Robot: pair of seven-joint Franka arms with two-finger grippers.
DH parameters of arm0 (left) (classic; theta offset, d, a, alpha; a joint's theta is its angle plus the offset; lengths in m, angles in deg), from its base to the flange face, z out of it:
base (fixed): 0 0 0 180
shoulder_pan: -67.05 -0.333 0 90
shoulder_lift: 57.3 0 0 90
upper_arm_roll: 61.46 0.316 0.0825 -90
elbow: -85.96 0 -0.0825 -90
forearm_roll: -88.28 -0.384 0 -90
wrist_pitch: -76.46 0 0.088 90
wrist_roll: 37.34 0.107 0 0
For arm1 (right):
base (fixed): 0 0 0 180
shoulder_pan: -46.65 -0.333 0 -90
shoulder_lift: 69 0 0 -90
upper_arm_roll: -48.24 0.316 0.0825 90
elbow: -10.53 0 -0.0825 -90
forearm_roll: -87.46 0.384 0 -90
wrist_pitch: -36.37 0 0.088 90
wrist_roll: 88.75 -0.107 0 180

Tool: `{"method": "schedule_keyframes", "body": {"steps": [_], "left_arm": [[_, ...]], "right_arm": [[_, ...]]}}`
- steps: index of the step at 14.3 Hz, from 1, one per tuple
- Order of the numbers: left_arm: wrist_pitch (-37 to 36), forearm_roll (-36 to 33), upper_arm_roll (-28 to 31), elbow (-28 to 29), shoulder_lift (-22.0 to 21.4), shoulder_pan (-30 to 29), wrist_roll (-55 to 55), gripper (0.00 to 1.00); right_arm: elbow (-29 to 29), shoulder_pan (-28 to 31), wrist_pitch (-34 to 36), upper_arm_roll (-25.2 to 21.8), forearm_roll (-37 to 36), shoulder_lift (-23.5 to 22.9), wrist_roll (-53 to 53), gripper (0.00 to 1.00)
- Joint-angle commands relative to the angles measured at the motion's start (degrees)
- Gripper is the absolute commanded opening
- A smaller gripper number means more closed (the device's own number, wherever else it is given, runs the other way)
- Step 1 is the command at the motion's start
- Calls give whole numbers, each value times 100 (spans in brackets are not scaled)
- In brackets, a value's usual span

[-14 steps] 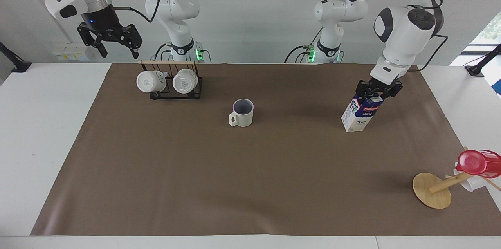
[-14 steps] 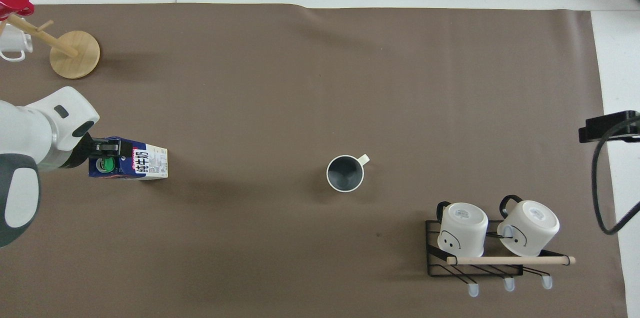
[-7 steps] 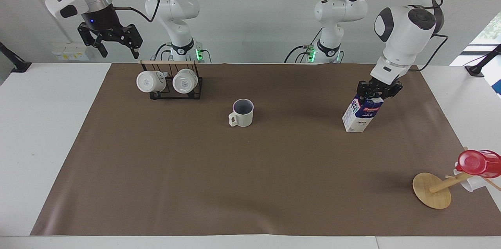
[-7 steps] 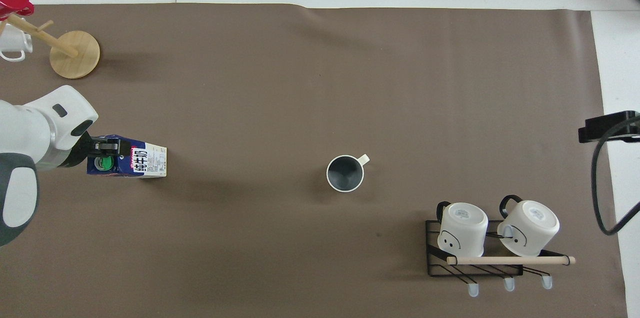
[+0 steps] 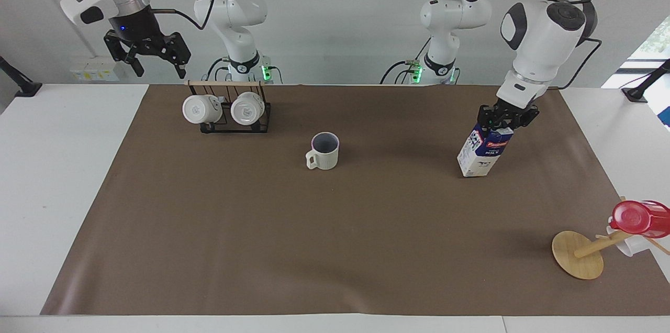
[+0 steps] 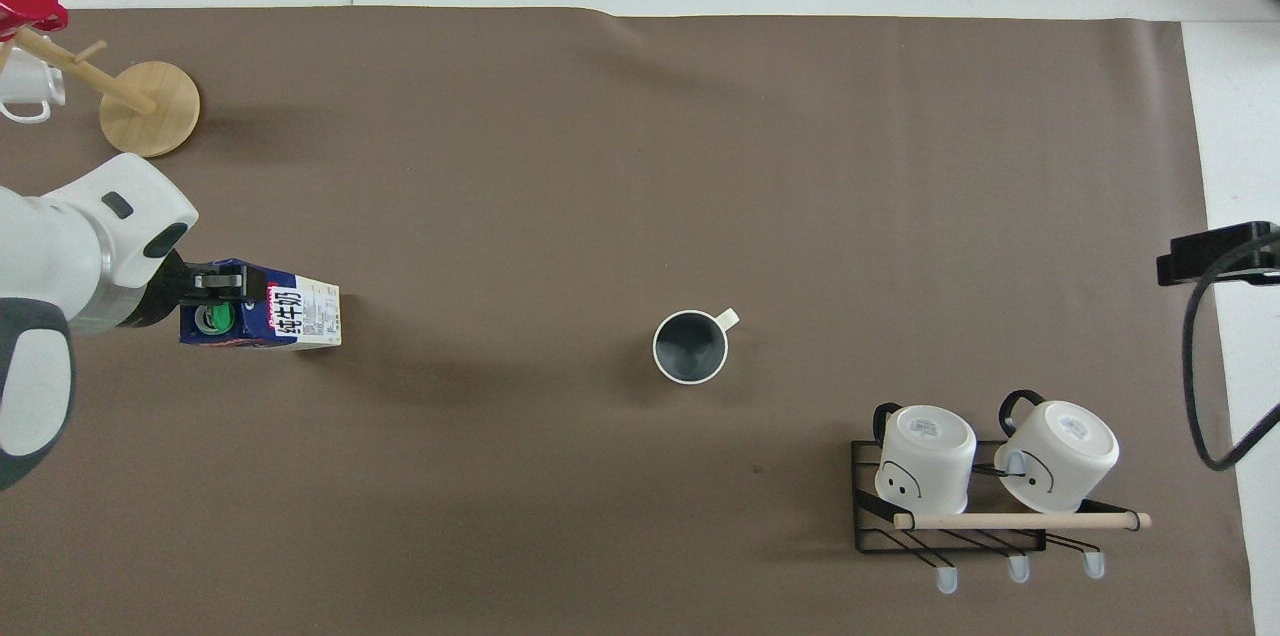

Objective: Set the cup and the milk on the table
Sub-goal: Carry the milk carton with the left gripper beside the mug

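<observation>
One of the two task items, the cup [image 5: 324,151], is already set upright on the brown mat of the table [image 5: 63,176], near the middle, with nothing touching it. The milk [image 5: 484,151] is gripped at its top by the left gripper [image 5: 506,117], whose jaws are closed on the carton's upper end, toward the left arm's end of the table. The carton is upright; its lower end appears at or just above the mat, though contact cannot be confirmed. The right gripper [image 5: 147,53] is held high over the table edge by the black wire rack [image 5: 235,113] with two white mugs, its jaws spread wide and empty; that arm waits. Roughly half is judged done: the carton remains to be set down and released.
</observation>
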Motion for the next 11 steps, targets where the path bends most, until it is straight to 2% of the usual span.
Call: {"method": "schedule_keyframes", "body": {"steps": [1,6,11], "left_arm": [[-290,43,3,-133,-165,579,-804,63],[-255,52,3,-476,-60,1555,-1790,62],[-290,377,-6,-801,151,1942,-1957,59]], "right_arm": [[-18,72,69,30,57,61,96,100],[-9,72,69,30,57,61,96,100],[-18,72,69,30,57,61,96,100]]}}
